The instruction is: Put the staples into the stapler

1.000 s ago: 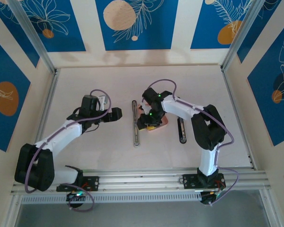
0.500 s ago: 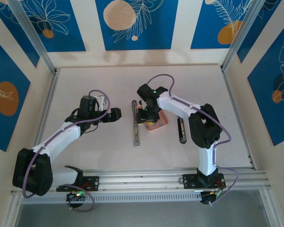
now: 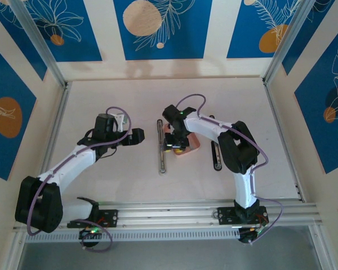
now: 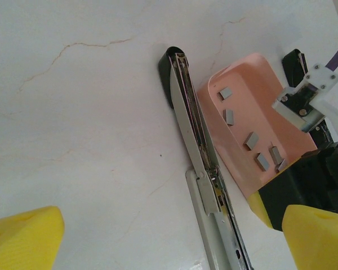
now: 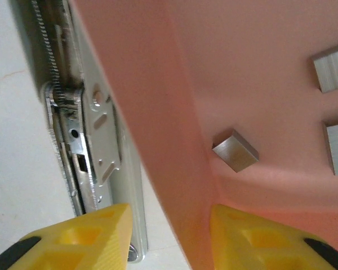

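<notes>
1. Lying loose in the pink tray (image 4: 259, 95), the staples (image 4: 250, 140) are several small grey strips scattered apart on its floor; one (image 5: 235, 150) sits close to the tray's inner corner.
2. The tray rests on the desk (image 3: 129, 180) near its middle, just beside the stapler's silver rail (image 4: 194, 135) on that rail's right.
3. The rail lies flat, running away from the arms, its channel facing up and a black end at the far tip.
4. The stapler's black bar (image 3: 216, 156) lies apart on the tray's other side, roughly parallel to the rail.
5. The right gripper (image 5: 169, 236) straddles the tray's left wall. One yellow finger is inside the tray against the wall, the other outside over the rail. The jaws are fairly narrow, and a sliver of desk shows between the outer finger and the wall.
6. The left gripper (image 3: 138, 136) sits left of the rail, jaws wide, holding nothing.
</notes>
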### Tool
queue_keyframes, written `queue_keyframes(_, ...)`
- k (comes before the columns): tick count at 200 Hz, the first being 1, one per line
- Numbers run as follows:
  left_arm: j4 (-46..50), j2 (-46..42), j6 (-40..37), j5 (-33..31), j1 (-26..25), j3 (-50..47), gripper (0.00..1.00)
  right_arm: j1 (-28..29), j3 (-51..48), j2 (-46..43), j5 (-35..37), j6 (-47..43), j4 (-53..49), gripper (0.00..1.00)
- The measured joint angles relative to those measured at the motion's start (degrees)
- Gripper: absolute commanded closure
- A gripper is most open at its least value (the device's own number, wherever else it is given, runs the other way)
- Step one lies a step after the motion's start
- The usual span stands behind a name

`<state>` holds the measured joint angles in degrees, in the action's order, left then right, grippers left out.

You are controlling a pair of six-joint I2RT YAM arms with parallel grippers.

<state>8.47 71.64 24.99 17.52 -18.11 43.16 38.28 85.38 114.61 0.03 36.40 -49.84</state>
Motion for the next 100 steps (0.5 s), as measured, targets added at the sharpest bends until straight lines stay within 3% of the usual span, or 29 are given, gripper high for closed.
queue_keyframes(100, -0.7, 0.2, 0.0, 0.0, 0.0, 0.0, 0.01, -1.1, -4.8, -1.1, -1.3, 4.7, 5.0, 0.78)
